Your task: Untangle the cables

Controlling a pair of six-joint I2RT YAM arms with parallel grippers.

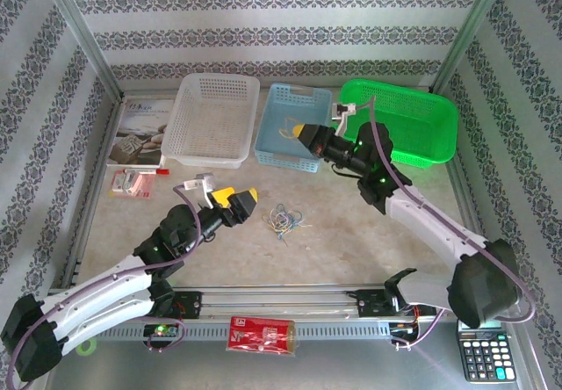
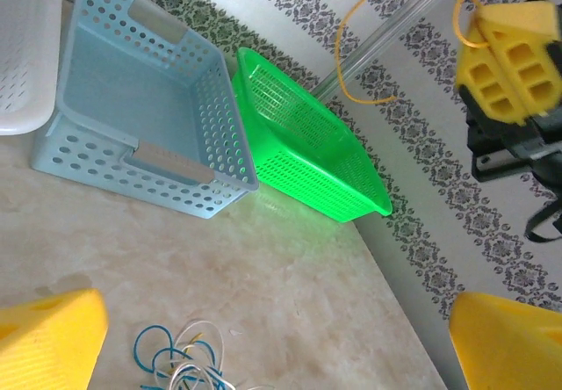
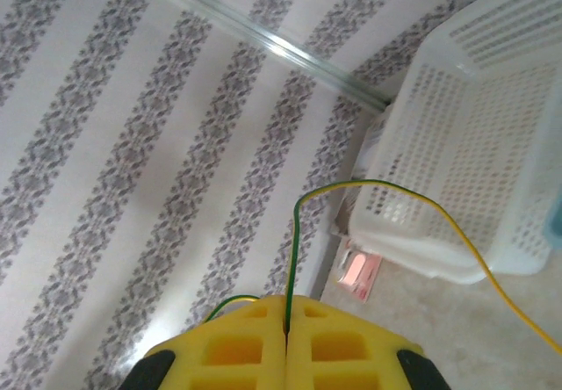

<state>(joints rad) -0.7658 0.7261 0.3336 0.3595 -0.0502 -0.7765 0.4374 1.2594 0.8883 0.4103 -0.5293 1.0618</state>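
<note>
A small tangle of thin blue, white and yellow cables (image 1: 285,221) lies on the table near the middle. My left gripper (image 1: 246,202) hovers just left of it, open and holding nothing. The left wrist view has the tangle (image 2: 180,362) at the bottom edge, nearer the left of the two wide-apart yellow fingertips (image 2: 61,333). My right gripper (image 1: 304,134) is raised over the blue basket (image 1: 290,126), shut on one yellow-green cable (image 3: 386,188). That cable arcs up out of the closed fingers (image 3: 255,346) and off to the right. From the left wrist it appears as a hanging yellow loop (image 2: 356,43).
Along the back stand a white basket (image 1: 211,118), the blue basket and a green basket (image 1: 404,122). A booklet (image 1: 140,131) and a pink packet (image 1: 132,182) lie at the left. A red packet (image 1: 262,333) and a calculator (image 1: 483,355) sit at the near edge.
</note>
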